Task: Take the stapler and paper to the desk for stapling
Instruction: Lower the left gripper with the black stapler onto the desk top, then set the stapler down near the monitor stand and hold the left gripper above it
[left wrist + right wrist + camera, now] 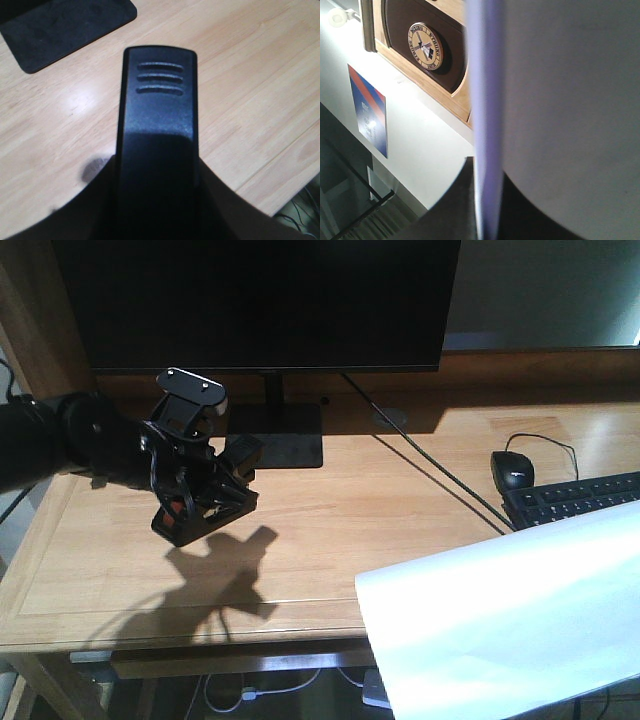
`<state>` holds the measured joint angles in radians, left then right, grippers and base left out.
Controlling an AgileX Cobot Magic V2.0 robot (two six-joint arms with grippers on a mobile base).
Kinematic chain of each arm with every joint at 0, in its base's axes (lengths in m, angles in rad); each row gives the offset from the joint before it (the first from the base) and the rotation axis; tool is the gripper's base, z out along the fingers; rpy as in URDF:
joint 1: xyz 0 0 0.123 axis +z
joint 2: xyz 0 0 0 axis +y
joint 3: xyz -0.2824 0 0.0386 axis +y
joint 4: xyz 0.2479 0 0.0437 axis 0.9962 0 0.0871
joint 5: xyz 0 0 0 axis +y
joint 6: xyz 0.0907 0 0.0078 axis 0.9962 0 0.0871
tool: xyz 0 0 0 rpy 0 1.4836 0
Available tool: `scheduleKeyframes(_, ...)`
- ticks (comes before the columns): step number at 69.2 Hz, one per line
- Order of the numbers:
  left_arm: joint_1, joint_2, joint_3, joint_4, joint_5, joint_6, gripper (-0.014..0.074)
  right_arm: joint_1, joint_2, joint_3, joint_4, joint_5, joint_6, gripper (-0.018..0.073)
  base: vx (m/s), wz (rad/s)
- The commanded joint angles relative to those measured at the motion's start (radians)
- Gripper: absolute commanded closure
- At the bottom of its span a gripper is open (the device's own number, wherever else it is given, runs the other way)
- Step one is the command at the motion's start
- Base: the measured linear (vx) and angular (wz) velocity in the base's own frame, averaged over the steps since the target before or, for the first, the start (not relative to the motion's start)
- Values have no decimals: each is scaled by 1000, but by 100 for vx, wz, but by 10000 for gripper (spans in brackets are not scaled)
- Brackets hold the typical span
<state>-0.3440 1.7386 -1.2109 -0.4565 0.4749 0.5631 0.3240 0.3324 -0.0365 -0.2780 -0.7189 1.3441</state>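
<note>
Two grippers are both loaded: the left gripper (pixel 205 502) is clamped around the black stapler (pixel 185 524) and holds it tilted, raised clear of the left part of the desk (pixel 330 530), just in front of the stand (pixel 285 435) of the monitor (pixel 260 300). The right gripper (pixel 487 205) shows only in its own wrist view, where it is pinched narrow on the edge of the paper (pixel 500 610). From the front, that white sheet hangs in the air over the desk's front right corner, in front of the keyboard (pixel 575 498) and the mouse (pixel 512 470).
</note>
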Motion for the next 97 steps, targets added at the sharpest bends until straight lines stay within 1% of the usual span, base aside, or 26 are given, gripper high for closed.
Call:
scheduleKeyframes(1, 55, -23, -78, -211, 19, 233, 603, -4, 9, -24, 0, -61, -13, 561, 0, 0)
scheduleKeyframes(3, 74, -14, -89, -261, 51, 295, 603, -4, 9, -24, 0, -61, -13, 561, 0, 0)
scheduleKeyframes(4, 84, -11, -92, -273, 60, 310, 603, -4, 9, -24, 0, -61, -13, 561, 0, 0)
scheduleKeyframes(5, 94, -7, -98, -312, 78, 352, 603, -4, 9, -24, 0, -61, -13, 561, 0, 0)
scheduleKeyframes(6, 100, -4, -104, -325, 97, 366, 603, -4, 9, -24, 0, -61, -13, 561, 0, 0)
scheduleKeyframes(10, 146, 16, -130, -426, 179, 470, 603, -4, 9, -24, 0, -61, -13, 561, 0, 0)
scheduleKeyframes(11, 158, 18, -133, -438, 189, 482, 603, -4, 9, -24, 0, -61, -13, 561, 0, 0)
scheduleKeyframes(18, 230, 62, -180, -596, 324, 604, 603, -4, 9, -24, 0, -61, -13, 561, 0, 0)
scheduleKeyframes(24, 278, 100, -218, -682, 431, 697, 603, -4, 9, -24, 0, -61, -13, 561, 0, 0)
scheduleKeyframes(29, 314, 143, -264, -717, 526, 761, 603, -4, 9, -24, 0, -61, -13, 561, 0, 0)
scheduleKeyframes(32, 332, 171, -299, -718, 562, 781, 603, -4, 9, -24, 0, -61, -13, 561, 0, 0)
scheduleKeyframes(39, 366, 237, -384, -714, 626, 787, 603, -4, 9, -24, 0, -62, -13, 561, 0, 0)
scheduleKeyframes(42, 379, 269, -423, -714, 657, 803, 603, -4, 9, -24, 0, -62, -13, 561, 0, 0)
scheduleKeyframes(46, 393, 312, -473, -714, 708, 852, 603, -4, 9, -24, 0, -62, -13, 561, 0, 0)
scheduleKeyframes(51, 396, 364, -530, -714, 776, 945, 603, -4, 9, -24, 0, -62, -13, 561, 0, 0)
scheduleKeyframes(52, 396, 373, -539, -712, 775, 972, 603, -4, 9, -24, 0, -62, -13, 561, 0, 0)
scheduleKeyframes(63, 396, 455, -614, -716, 774, 1162, 603, -4, 9, -24, 0, -62, -13, 561, 0, 0)
scheduleKeyframes(70, 396, 492, -650, -717, 774, 1225, 603, -4, 9, -24, 0, -62, -13, 561, 0, 0)
scheduleKeyframes(82, 396, 538, -658, -721, 766, 1322, 603, -4, 9, -24, 0, -62, -13, 561, 0, 0)
scheduleKeyframes(88, 396, 561, -658, -726, 740, 1373, 600, -4, 9, -24, 0, -62, -13, 561, 0, 0)
scheduleKeyframes(97, 395, 594, -658, -746, 704, 1428, 594, -4, 9, -24, 0, -62, -13, 561, 0, 0)
